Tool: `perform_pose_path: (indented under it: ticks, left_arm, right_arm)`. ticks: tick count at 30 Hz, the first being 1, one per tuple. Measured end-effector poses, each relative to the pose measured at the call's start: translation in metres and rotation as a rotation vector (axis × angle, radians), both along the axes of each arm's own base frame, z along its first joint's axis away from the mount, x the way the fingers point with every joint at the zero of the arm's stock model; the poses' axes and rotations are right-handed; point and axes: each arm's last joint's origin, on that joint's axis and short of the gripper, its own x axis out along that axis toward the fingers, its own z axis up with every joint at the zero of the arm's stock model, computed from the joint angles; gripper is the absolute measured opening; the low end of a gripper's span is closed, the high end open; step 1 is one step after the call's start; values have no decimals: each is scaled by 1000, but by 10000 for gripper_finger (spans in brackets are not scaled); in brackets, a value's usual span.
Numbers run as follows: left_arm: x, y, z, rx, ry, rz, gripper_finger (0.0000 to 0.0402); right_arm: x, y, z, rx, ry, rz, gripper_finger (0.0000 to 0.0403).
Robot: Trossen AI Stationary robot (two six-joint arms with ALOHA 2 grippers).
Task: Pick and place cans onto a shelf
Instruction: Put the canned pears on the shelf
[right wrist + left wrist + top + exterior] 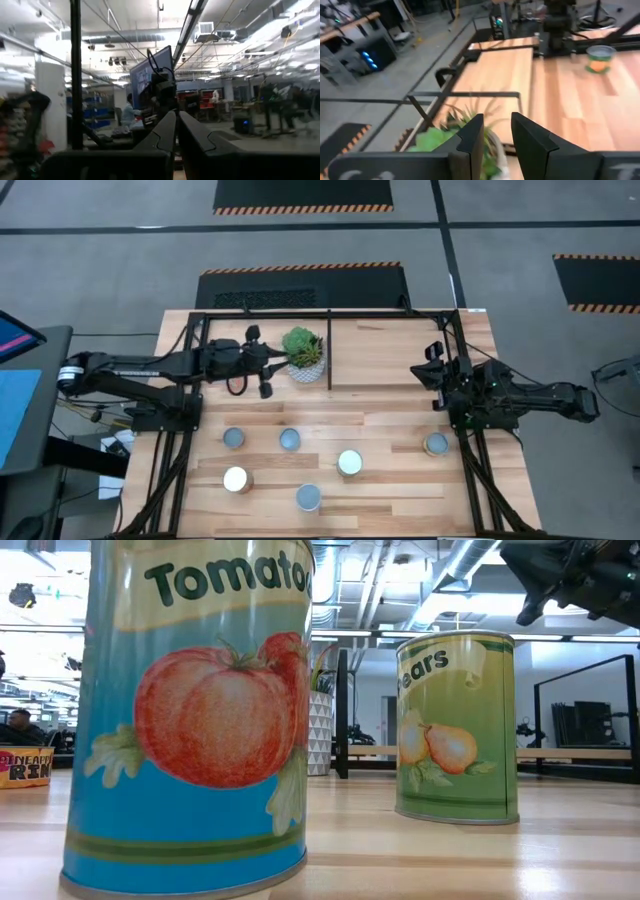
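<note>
Overhead, the left hand (268, 362) hangs over the far side of the counter (400, 480), just beside the potted plant (304, 353); its wrist view shows the fingers (472, 137) set narrowly apart with nothing between them, the plant leaves directly ahead. Six cans stand upright on the near half of the counter, none yet on the shelf: from left to right, a can (234, 438), a bright-topped can (237, 479), a third can (290, 440), the nearest-edge can (308, 498), a pale-topped can (350, 463), and the rightmost can (436, 445). Each long axis is vertical, so a grasp would likely come from above or level across the side. The right hand (436, 376) hovers by the shelf's right post, its fingers (167, 131) nearly closed and empty. The deciding relation: the rightmost can lies just toward the near edge from the right hand, making that arm the closer one to it, while the four leftward cans lie nearer the left hand, all toward the near edge from it.
</note>
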Motion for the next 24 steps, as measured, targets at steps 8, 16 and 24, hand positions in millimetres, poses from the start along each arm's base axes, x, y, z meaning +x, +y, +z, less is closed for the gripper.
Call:
perform_pose_path:
  ticks: [8,16,24]
  left_arm:
    - [-31,-18,-2,-114,126,-29,91]
    - [-51,-8,-31,-98,363,492,91]
    - [-64,1,-47,-135,458,754,91]
  right_arm:
    - [3,8,35,-79,-47,78,44]
    - [29,16,63,-121,112,125,44]
    - [75,22,92,-84,373,113,44]
